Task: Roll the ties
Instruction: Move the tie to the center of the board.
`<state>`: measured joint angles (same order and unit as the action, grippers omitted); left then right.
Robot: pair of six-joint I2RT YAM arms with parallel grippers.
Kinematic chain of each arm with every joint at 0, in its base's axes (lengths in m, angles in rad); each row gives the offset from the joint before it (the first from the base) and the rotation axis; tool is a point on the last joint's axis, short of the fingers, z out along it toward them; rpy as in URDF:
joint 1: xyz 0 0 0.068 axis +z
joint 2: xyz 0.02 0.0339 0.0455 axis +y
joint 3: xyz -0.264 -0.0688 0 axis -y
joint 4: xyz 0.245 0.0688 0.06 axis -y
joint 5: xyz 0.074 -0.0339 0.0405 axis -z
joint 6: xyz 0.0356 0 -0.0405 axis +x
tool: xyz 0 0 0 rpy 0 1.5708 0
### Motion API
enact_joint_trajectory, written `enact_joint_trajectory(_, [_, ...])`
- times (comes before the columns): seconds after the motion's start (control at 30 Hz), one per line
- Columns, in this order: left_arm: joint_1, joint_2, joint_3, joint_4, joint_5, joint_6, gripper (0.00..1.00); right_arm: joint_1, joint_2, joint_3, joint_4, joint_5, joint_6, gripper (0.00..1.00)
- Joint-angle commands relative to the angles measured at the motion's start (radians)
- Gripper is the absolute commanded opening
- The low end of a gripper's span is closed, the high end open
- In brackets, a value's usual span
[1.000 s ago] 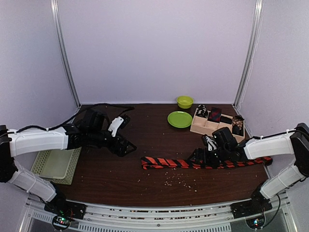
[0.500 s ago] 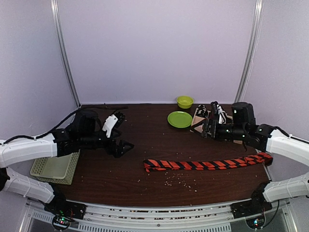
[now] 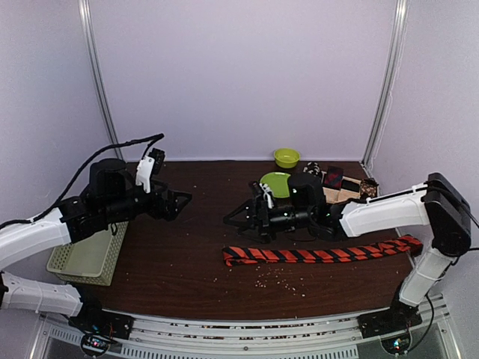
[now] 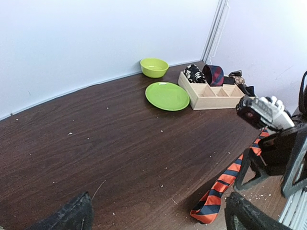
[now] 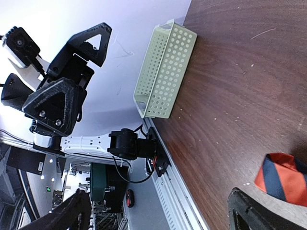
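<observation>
Striped tie [image 3: 322, 254] laid out flat, both grippers open and empty.

In the top view the orange-red tie with dark diagonal stripes lies on the dark table [image 3: 187, 262], in the lower centre and right of the frame. Its long axis runs almost level across the picture, with one end near the centre and the other rising slightly toward the right edge. The right gripper [image 3: 233, 218] points toward the left of the frame, just above the tie's centre end and clear of it, with its fingers spread wide on nothing. The left gripper [image 3: 182, 202] sits at centre left, well apart from the tie, aimed right with its fingers also spread and empty. Other ties [image 4: 213, 74] sit rolled in a wooden tray [image 3: 329, 196] at upper right, beside a green plate [image 3: 278, 183] and a green bowl [image 3: 287, 157]. A pale mesh basket [image 3: 86, 254] rests at lower left.
</observation>
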<state>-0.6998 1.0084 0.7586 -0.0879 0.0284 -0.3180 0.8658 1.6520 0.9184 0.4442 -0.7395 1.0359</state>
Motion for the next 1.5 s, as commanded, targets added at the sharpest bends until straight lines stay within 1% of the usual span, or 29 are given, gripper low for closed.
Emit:
enact_joint_trajectory(0.0, [0.005,0.040,0.037,-0.028,0.029,-0.048,0.98,0.055,0.123,0.099,0.131,-0.036,0.103,1.00])
enact_joint_trajectory(0.33, [0.005,0.065,0.018,-0.009,0.047,-0.066,0.98,0.078,0.359,0.208,0.135,-0.017,0.111,1.00])
enact_joint_trajectory(0.57, [0.005,0.071,0.010,-0.026,0.034,-0.058,0.98,0.079,0.552,0.226,0.281,-0.030,0.195,0.99])
enact_joint_trajectory(0.67, [0.005,0.069,0.008,-0.036,0.024,-0.055,0.98,0.082,0.608,0.248,0.331,-0.032,0.231,0.99])
enact_joint_trajectory(0.8, [0.005,0.069,0.014,-0.065,0.014,-0.049,0.98,0.097,0.619,0.246,0.376,-0.025,0.273,0.99])
enact_joint_trajectory(0.97, [0.005,0.058,0.012,-0.075,0.013,-0.039,0.98,0.112,0.514,0.222,0.374,-0.013,0.281,1.00])
enact_joint_trajectory(1.03, [0.005,0.058,0.011,-0.075,0.012,-0.037,0.98,0.114,0.463,0.226,0.342,-0.010,0.257,0.99])
enact_joint_trajectory(1.13, [0.005,0.063,0.015,-0.072,0.002,-0.035,0.98,0.113,0.414,0.264,0.224,0.006,0.194,1.00])
enact_joint_trajectory(1.2, [0.005,0.066,0.021,-0.074,-0.002,-0.033,0.98,0.119,0.421,0.300,0.162,0.012,0.166,1.00])
enact_joint_trajectory(1.3, [0.005,0.072,0.030,-0.080,-0.007,-0.030,0.98,0.133,0.472,0.365,0.094,0.018,0.160,1.00])
enact_joint_trajectory(1.47, [0.005,0.072,0.030,-0.084,-0.012,-0.029,0.98,0.147,0.575,0.445,0.109,0.028,0.191,1.00])
